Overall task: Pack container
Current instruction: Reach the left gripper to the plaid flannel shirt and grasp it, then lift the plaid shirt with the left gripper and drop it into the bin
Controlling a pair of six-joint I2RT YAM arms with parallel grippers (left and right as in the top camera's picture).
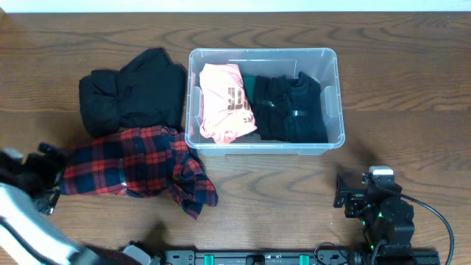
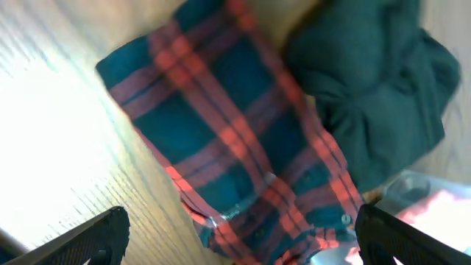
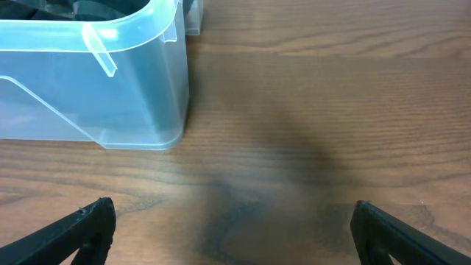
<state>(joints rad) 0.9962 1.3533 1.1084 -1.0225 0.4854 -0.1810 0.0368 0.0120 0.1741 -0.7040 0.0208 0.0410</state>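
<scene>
Overhead view: the brown wood-grain table filled the frame. The large rectangular clear plastic container sat upright near the table's centre, toward the far edge, with its long side facing the arms.

Left of the container, close against its short wall, lay a crumpled black fabric garment. Directly in front of that garment, and overlapping its near edge, was a red-and-navy plaid flannel shirt, loosely spread. One loose end trailed toward the near side of the table, past the container's near left corner. We could not tell whether the shirt touched the container wall.

Inside the container we noted two items side by side: a folded pink garment with dark lettering in the left half and a folded black garment in the right half. They looked to be touching along the middle.

Left gripper: the wrist view was blurred. The fingers stood wide apart at the lower corners of that view, the plaid shirt lay below the span, and nothing was held.

Right gripper: the fingers were also spread wide and empty, over bare table near the front of the container's right corner.
</scene>
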